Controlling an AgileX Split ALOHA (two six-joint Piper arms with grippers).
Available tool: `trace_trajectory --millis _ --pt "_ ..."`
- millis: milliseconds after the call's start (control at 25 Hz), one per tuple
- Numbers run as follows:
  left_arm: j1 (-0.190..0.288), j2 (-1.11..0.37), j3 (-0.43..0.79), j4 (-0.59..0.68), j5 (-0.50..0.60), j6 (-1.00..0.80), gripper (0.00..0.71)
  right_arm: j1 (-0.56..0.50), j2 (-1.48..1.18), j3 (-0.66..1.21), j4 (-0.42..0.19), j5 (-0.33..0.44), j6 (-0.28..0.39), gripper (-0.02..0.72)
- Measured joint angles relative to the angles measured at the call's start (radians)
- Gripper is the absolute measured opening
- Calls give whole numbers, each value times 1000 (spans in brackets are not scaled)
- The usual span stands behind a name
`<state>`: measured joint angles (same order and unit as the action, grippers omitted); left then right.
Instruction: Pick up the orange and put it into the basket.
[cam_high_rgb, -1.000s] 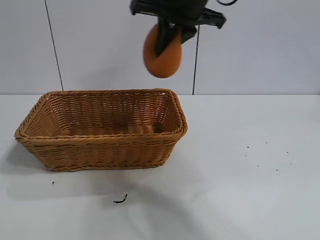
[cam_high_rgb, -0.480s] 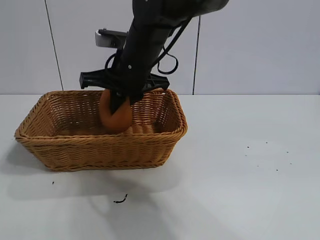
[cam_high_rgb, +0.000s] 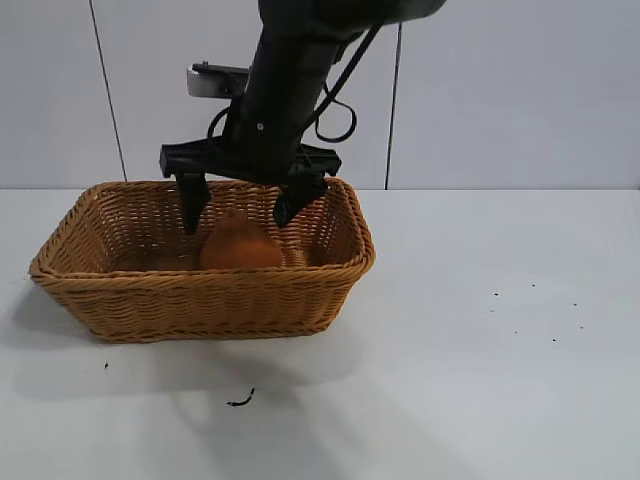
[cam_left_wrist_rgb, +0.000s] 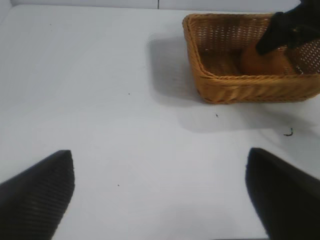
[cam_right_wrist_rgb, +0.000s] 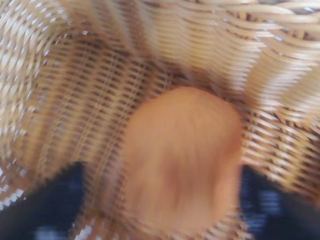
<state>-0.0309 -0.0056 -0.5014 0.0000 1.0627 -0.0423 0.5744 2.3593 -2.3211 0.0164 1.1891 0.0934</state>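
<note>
While the orange (cam_high_rgb: 240, 245) sits inside the basket (cam_high_rgb: 205, 290), the right gripper (cam_high_rgb: 243, 210) hovers just above it, fingers spread apart; the left gripper (cam_left_wrist_rgb: 160, 192) also gapes.

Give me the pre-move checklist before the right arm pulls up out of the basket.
1. Orange inside the basket, on its floor: ok.
2. Right gripper jaws open, spread to either side of the orange: ok.
3. Jaws fully clear of the orange's skin: cannot tell; the gaps look small.
4. Fingertips free of the wicker wall: ok in the exterior view.
5. Left gripper away from the basket, over bare table: ok.
</note>
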Motion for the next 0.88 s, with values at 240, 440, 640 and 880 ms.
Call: trace_trajectory --millis 240,440,640,880 --pt "0 0 0 0 0 0 666 -133 0 -26 -87 27 25 694" --pt "0 0 0 0 0 0 666 -291 0 -26 -84 28 25 694" --pt "0 0 0 0 0 0 666 -425 0 -26 -81 28 25 694" --pt "0 0 0 0 0 0 666 -508 0 -26 -74 31 25 694"
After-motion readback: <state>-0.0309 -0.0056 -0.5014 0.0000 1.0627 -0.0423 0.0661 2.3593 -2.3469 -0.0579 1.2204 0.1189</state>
